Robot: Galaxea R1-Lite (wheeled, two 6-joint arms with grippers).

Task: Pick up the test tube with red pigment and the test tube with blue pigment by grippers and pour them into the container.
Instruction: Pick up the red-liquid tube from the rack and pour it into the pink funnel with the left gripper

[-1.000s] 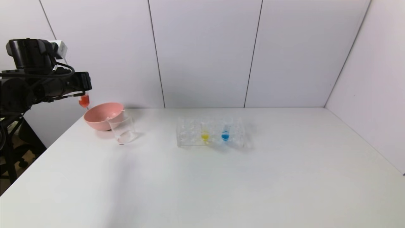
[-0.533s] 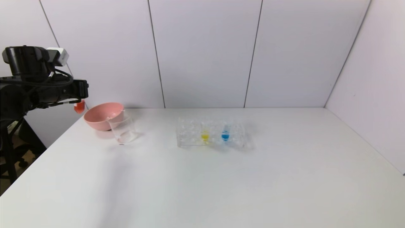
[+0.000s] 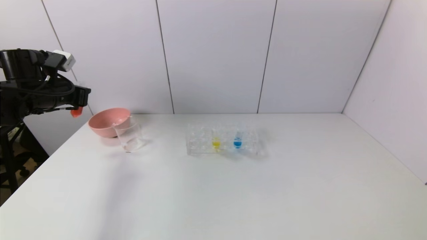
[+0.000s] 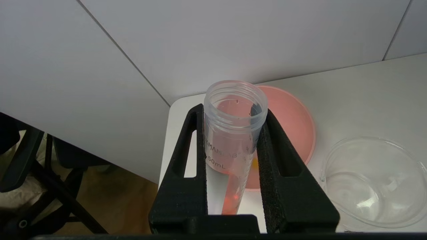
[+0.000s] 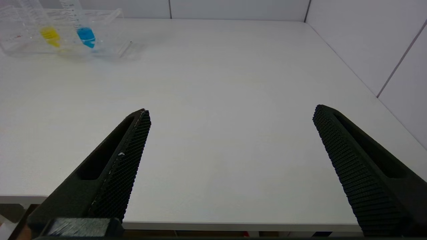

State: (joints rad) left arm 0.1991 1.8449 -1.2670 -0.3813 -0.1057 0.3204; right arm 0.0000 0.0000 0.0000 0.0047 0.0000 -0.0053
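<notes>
Jaws, left gripper: clamped tight on the test tube with red pigment, raised off the table's far left corner, beside pink bowl.
Jaws, right gripper: spread wide, holding nothing, low over the near edge.
Blue: test tube with blue pigment stood in clear rack beside the yellow-tipped tube.
Container: just right of the bowl.
Surface: plain white table.
Room: pale panelled walls on 2 sides.

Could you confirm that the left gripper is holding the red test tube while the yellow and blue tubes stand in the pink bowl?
Not quite: the yellow-tipped tube and the test tube with blue pigment stand in the clear rack, not the pink bowl, as the head view shows. The left gripper does hold the test tube with red pigment.
</notes>
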